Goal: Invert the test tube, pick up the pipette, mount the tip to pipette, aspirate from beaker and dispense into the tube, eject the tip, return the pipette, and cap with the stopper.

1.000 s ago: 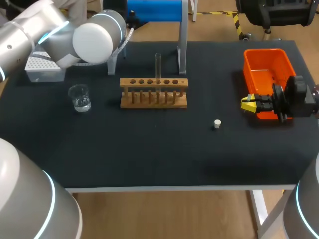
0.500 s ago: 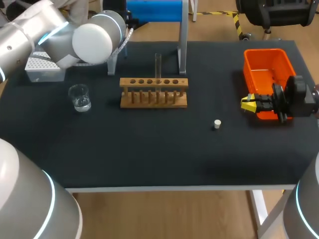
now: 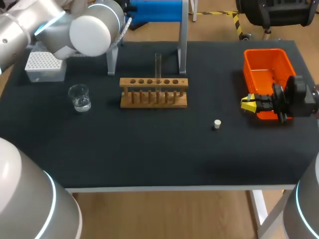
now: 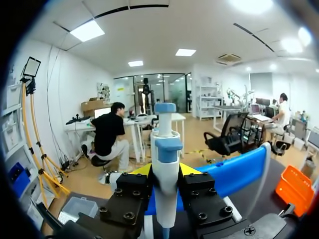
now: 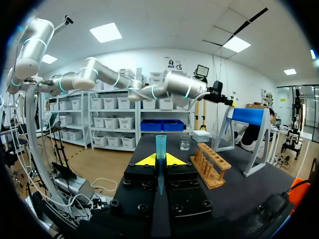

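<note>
While clamped upright in left gripper (image 4: 165,174), pipette (image 4: 165,147): back left, near blue stand (image 3: 154,10).
Tip (image 5: 160,149): pinched in right gripper (image 5: 160,160), beside orange bin (image 3: 264,52), well apart from pipette.
Mounting: line up both axes, press straight and firm, no skew.

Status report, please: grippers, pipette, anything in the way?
Left gripper shut on pipette. Right gripper shut on pipette tip, not yet mounted. Test tube upright in rack; stopper lying loose.
</note>
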